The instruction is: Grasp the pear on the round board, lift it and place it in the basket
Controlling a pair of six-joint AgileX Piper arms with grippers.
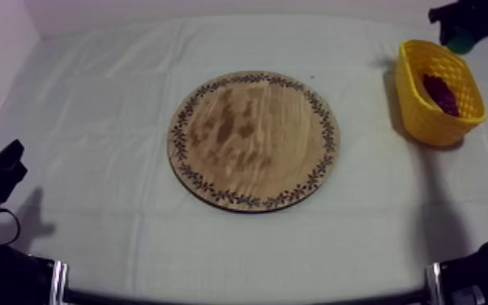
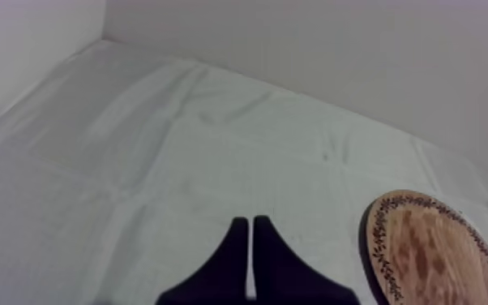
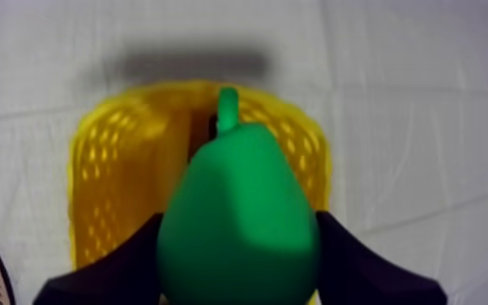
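The green pear [image 3: 239,215] hangs above the yellow basket [image 3: 113,162], and my right gripper [image 3: 239,243] is shut on it, one black finger on each side. From above, that gripper [image 1: 463,34] hovers just beyond the far end of the yellow basket [image 1: 416,97] at the table's right, with a bit of green below it. The round wooden board [image 1: 251,139] lies bare at the table's middle. My left gripper [image 1: 6,165] rests low at the left, clear of the board; its fingers [image 2: 251,243] lie together as a narrow wedge.
A dark red toy fruit [image 1: 440,93] lies inside the basket; its kind is unclear. The board's rim [image 2: 377,243] shows beside my left gripper. Grey-white cloth covers the table, and a pale wall stands behind it.
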